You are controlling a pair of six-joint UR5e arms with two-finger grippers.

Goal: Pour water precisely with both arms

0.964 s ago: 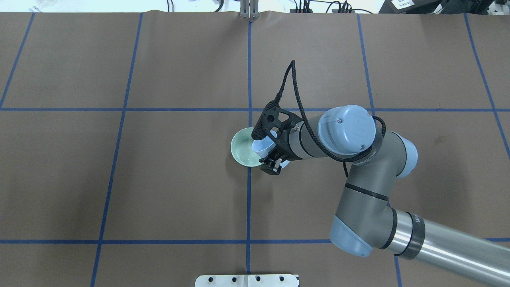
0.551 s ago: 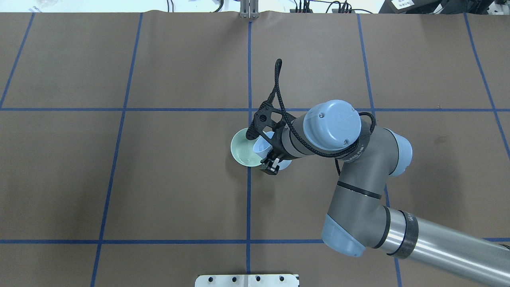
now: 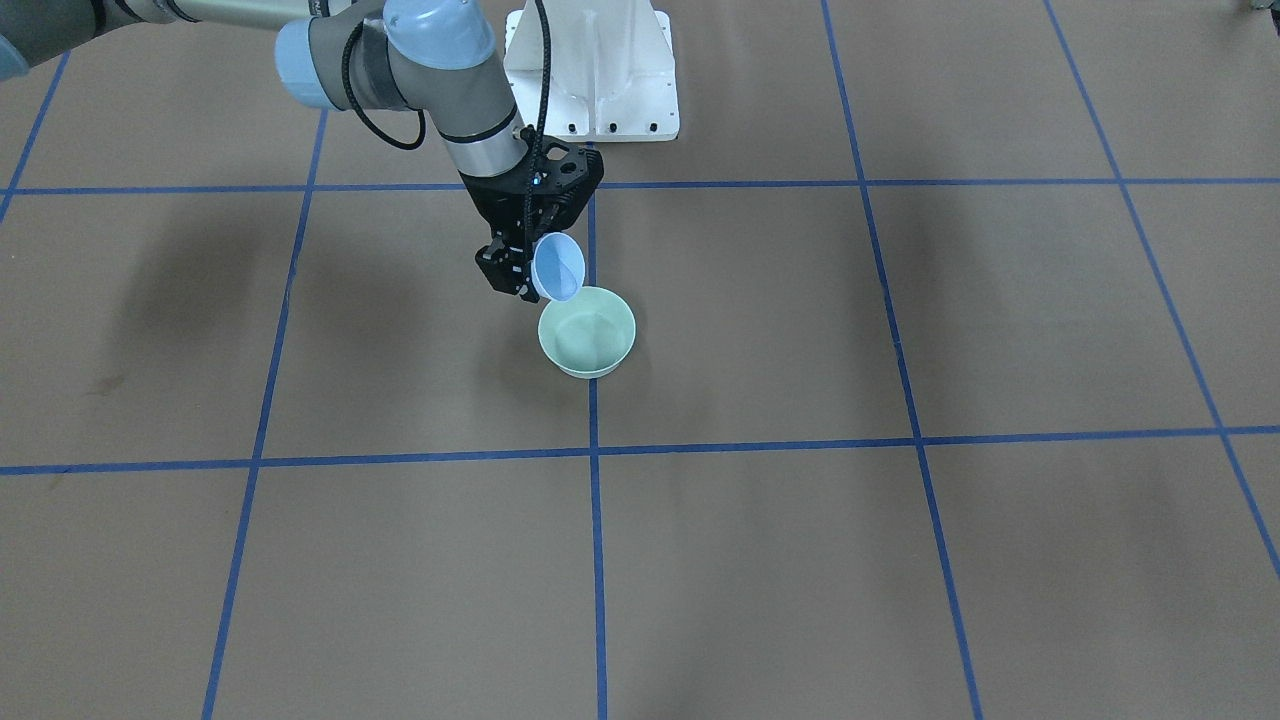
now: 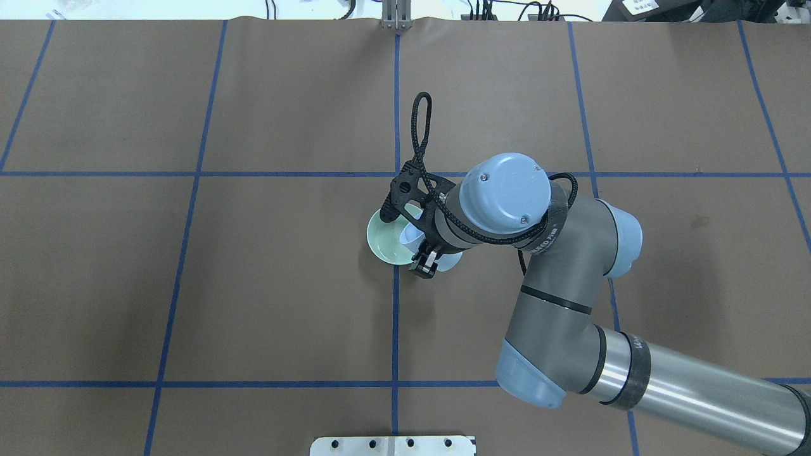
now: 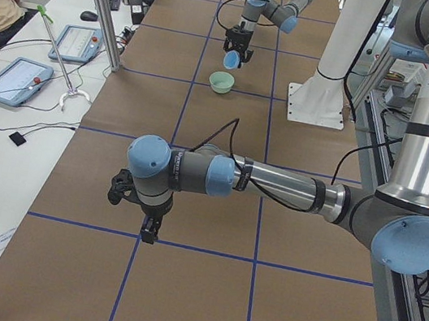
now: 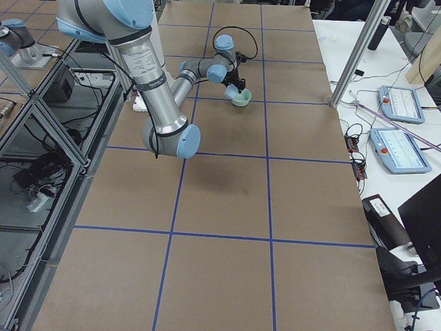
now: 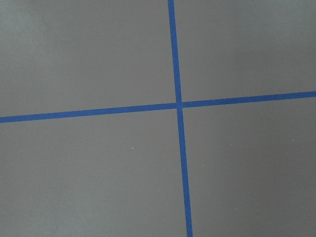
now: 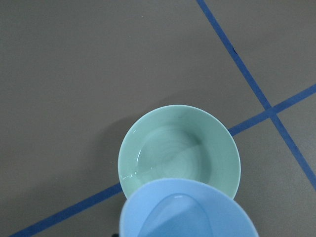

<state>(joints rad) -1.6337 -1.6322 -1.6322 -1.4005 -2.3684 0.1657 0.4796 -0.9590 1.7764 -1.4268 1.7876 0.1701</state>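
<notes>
Left arm [image 5: 275, 189] is high over the worktop [image 4: 253, 285] toward its left end. Left fingers [image 5: 149, 234] point down above crossing blue tape [image 7: 178, 104]. They show only in the side view, and are wide apart. Green bowl [image 4: 375, 235] sits mid-worktop, far from every edge, on a tape line. Water [image 8: 165, 158] lies in it as faint shiny ripples. Blue cup [image 3: 558, 266] hangs just over the bowl's right side, tipped steeply, mouth toward the bowl. Right fingers [image 3: 499, 273] are clamped on the cup. Right arm [image 4: 557, 285] comes in from the worktop's right robot-side corner.
</notes>
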